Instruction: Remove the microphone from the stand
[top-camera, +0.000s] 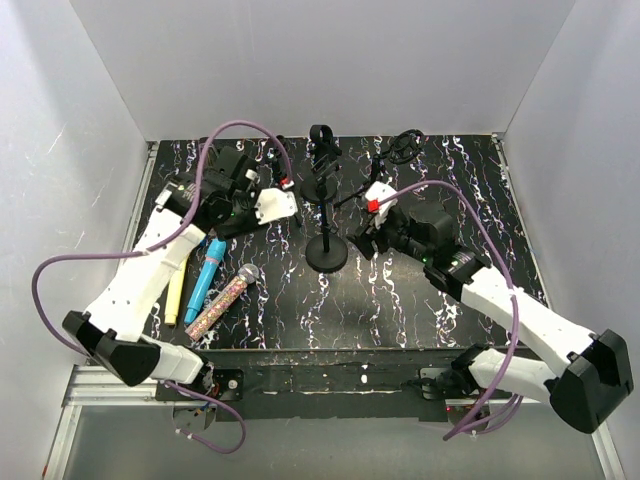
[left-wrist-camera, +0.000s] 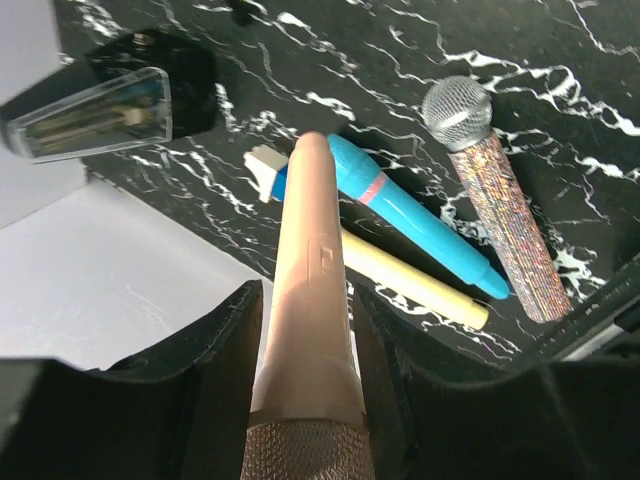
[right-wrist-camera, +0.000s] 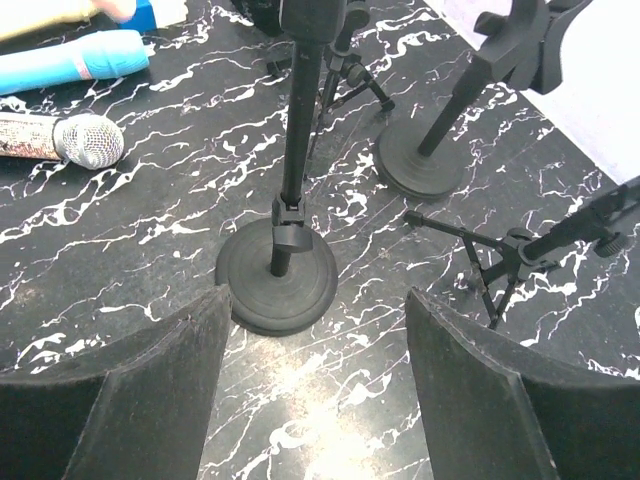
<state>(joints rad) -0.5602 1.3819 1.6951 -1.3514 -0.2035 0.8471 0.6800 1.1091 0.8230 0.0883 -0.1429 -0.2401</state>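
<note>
The left gripper (left-wrist-camera: 310, 345) clamps the pink microphone (left-wrist-camera: 308, 230), which is clear of the round-base stand (right-wrist-camera: 292, 150). The right gripper (right-wrist-camera: 318, 305) stands wide and empty. Removal appears done; only set-down remains.

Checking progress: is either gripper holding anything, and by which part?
The left gripper holds the pink microphone by its handle, close to the head end. The right gripper is open and empty.

A microphone (left-wrist-camera: 312, 250) sits in the left gripper (left-wrist-camera: 305, 310), near three other microphones (top-camera: 205, 278) lying side by side on the table's (top-camera: 430, 310) left. A stand (top-camera: 327, 250) rises mid-table, a second stand (top-camera: 321, 182) behind it, a tripod stand (right-wrist-camera: 505, 260) back right.
</note>
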